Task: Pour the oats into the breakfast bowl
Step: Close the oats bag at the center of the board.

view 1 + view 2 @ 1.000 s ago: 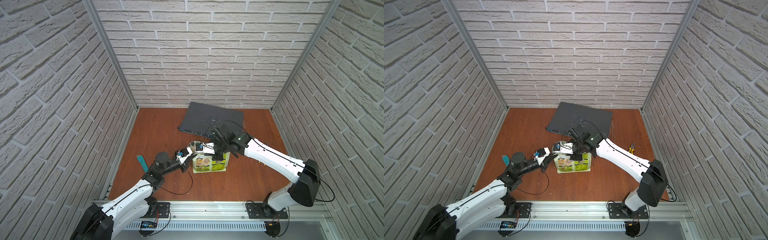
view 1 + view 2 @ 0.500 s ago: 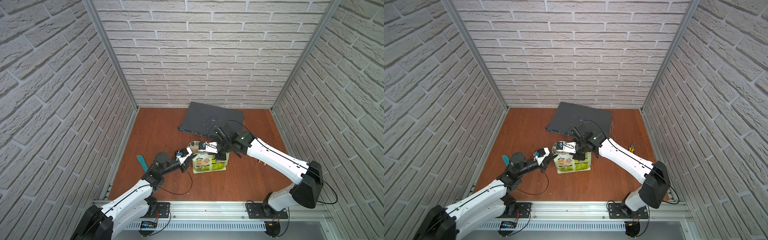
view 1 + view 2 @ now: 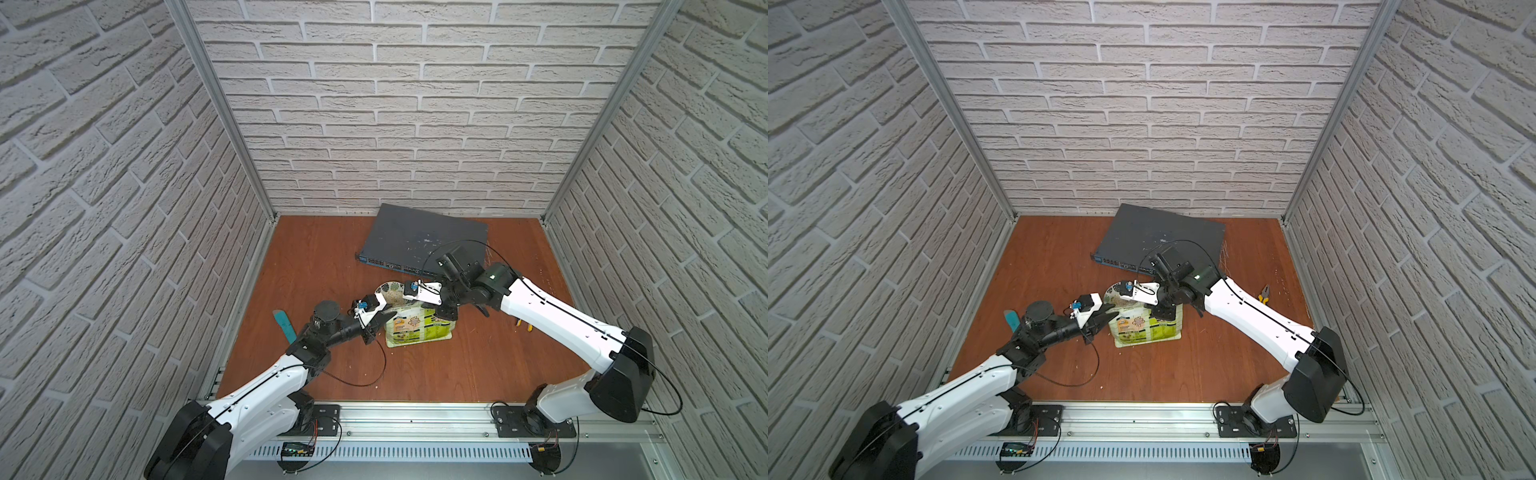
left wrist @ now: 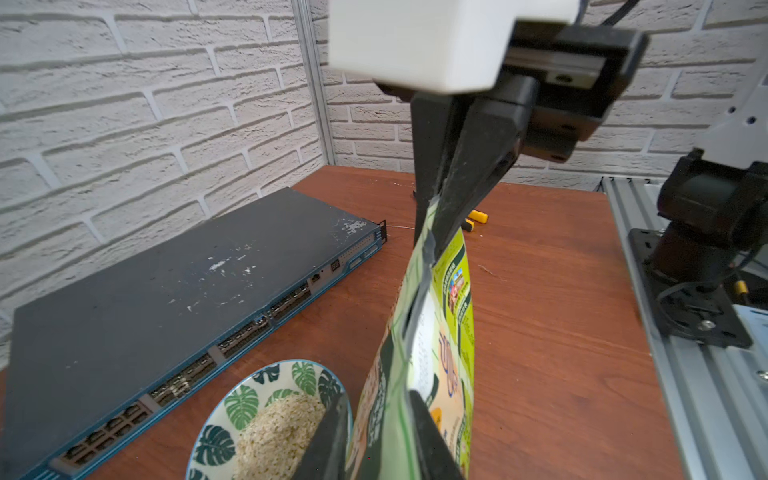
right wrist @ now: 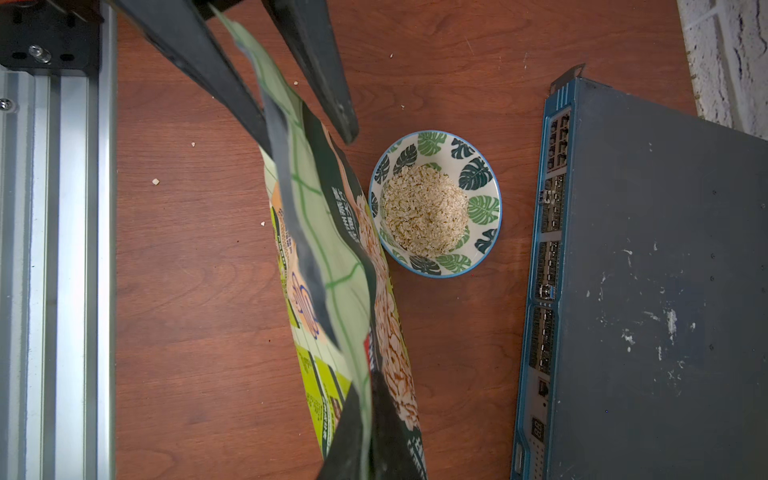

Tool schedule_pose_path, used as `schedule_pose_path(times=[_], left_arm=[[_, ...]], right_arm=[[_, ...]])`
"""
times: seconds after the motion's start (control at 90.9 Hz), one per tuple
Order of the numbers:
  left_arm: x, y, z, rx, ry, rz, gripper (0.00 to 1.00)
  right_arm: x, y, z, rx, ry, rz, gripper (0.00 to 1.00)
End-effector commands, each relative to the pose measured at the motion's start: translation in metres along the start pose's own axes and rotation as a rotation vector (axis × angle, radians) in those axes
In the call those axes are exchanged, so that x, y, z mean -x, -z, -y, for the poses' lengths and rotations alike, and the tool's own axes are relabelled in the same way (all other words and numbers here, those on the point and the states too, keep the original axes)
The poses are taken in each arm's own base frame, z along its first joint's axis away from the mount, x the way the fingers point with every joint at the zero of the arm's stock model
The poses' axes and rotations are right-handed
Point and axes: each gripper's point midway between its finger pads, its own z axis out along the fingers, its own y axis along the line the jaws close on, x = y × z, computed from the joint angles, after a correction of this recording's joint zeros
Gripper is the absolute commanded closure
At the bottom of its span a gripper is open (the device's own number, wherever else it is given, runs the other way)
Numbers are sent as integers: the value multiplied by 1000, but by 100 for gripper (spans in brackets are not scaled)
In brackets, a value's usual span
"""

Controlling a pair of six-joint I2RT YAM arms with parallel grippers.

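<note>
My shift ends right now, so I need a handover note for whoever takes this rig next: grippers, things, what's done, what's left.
Grippers: the left gripper is open, with its jaws on either side of the pouch top edge and not clamping. The right gripper is shut on the pouch's top corner.
Things: the pouch stands upright on the table beside the breakfast bowl.
Done: a heap of oats lies in the bowl, and a few flakes are scattered on the table.
To do: probably only release the right gripper and draw both arms clear without tipping the pouch.
</note>
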Motion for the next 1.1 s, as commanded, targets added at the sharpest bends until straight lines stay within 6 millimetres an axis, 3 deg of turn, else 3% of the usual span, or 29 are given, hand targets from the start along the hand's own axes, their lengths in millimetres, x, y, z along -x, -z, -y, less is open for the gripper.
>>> schedule_pose_path(times=[0.0, 0.352, 0.429, 0.594, 0.847, 0.957, 1.089], left_arm=[[25, -8, 3, -44, -49, 57, 69], [39, -32, 10, -101, -73, 89, 71], [39, -35, 9, -97, -66, 95, 77], [39, -35, 5, -65, -52, 114, 100], [31, -28, 1, -12, -41, 97, 100], [23, -22, 0, 13, -31, 77, 89], [15, -13, 1, 40, -30, 55, 88]], right_arm=[[8, 10, 4, -28, -3, 48, 97], [5, 6, 4, -23, -20, 31, 97], [4, 6, 4, -23, -21, 29, 97], [-1, 4, 5, -29, -25, 7, 97], [0, 5, 8, -41, -28, 10, 96], [4, 7, 7, -36, -35, 27, 97], [4, 6, 8, -44, -35, 24, 97]])
